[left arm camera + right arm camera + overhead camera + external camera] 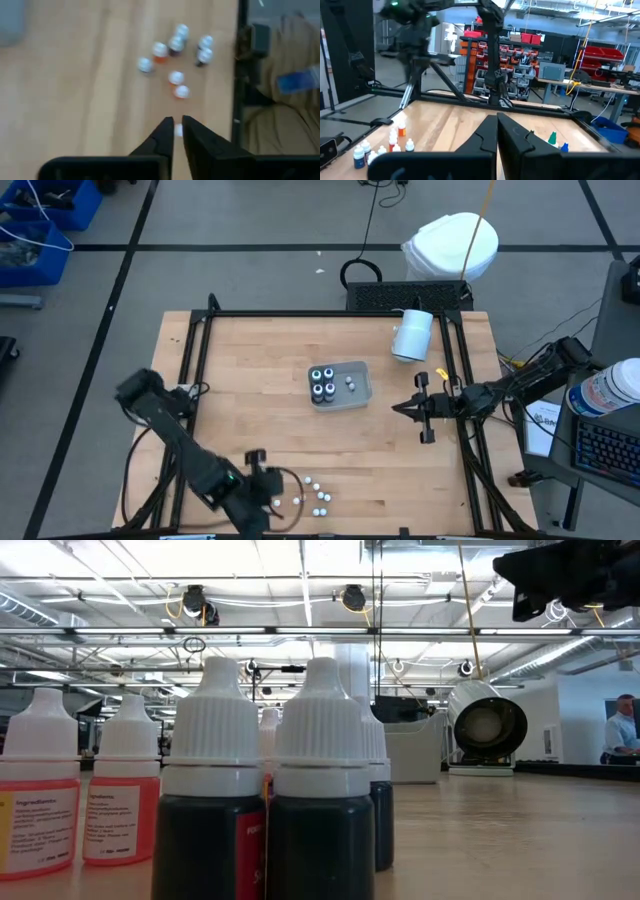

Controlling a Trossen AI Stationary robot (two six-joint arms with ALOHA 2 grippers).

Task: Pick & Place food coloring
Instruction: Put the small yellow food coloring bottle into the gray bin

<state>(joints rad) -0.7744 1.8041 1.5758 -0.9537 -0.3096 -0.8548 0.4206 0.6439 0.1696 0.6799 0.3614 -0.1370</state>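
Several small food coloring bottles with white caps [315, 498] stand loose near the table's near edge; they fill the low view [215, 790] and show in the left wrist view [175, 55]. Several dark bottles with green or blue tops [323, 383] stand in the grey tray [362, 370]. My left gripper [177, 131] hangs above the table just left of the loose bottles [272, 498], pointing steeply down, open by a narrow gap; a white cap shows through the gap, lower down. My right gripper [497, 125] is shut and level, right of the tray [398, 408].
A large white cylinder [412, 335] lies on its side at the far right of the table, its open end facing the low camera [485, 725]. A black frame rail [200, 370] runs round the table's edges. Bare wood lies between the tray and the loose bottles.
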